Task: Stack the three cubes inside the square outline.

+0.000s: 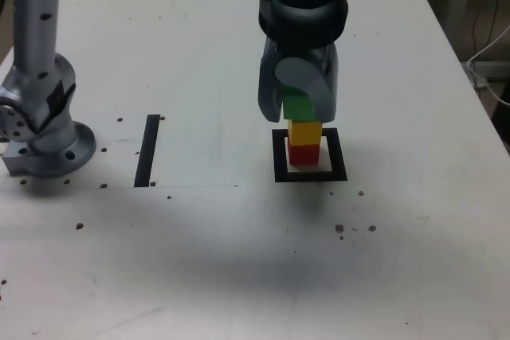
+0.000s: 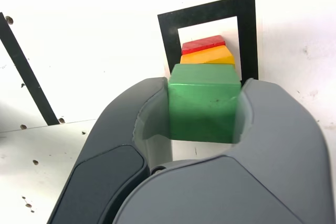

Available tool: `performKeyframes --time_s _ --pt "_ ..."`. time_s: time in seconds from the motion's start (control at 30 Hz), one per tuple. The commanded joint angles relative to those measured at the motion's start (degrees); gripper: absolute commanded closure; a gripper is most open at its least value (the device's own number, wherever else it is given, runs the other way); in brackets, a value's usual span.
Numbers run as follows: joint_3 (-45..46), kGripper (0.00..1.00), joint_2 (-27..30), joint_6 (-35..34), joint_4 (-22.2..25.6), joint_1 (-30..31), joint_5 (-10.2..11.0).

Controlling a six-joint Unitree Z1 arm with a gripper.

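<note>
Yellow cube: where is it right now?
In the exterior view, right of centre: the yellow cube sits directly on the red cube, beneath the green one.
</note>
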State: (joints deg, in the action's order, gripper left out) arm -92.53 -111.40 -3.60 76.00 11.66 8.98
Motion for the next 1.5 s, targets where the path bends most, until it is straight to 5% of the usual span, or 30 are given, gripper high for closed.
performKeyframes --time_s 0.0,0.27,0.8,1.1,1.47 --pt "-0.2 0.19 0.0 0.8 -0.4 0.0 0.0" --pt "0.0 0.01 0.6 1.3 -0.5 0.0 0.9" --pt "1.6 0.01 6.0 1.2 0.4 0.0 1.5" --pt "4.2 0.01 10.5 2.1 2.5 0.0 -0.6" --pt "17.0 0.01 22.4 3.4 3.4 -2.2 -1.2"
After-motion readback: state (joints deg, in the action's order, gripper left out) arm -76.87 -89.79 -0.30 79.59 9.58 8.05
